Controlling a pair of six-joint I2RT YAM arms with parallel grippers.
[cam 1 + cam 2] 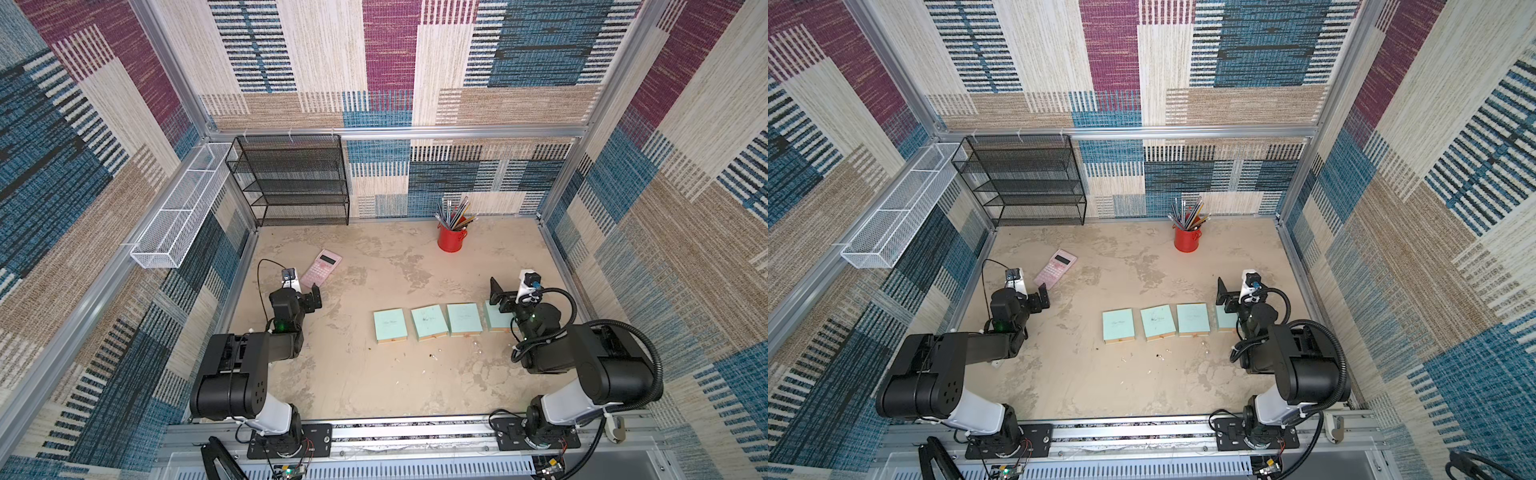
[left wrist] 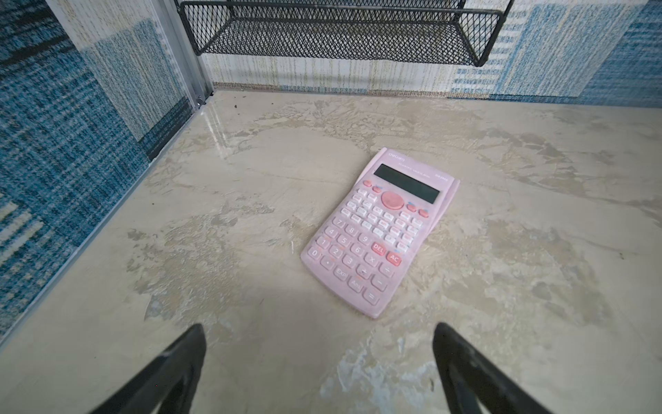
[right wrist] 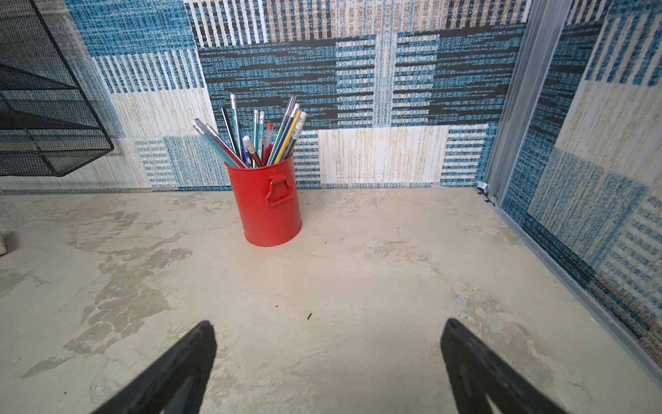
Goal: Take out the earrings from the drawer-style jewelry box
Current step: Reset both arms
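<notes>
Several earrings lie loose before 4 boxes; probably light, slippery, best pinched from above; the left gripper and right gripper gape empty.

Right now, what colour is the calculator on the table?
Pale pink; the calculator shows best in the left wrist view.

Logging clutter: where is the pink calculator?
In both top views the pink calculator lies flat on the table, far left, just beyond the open left gripper and nearer than the black mesh rack.
</notes>
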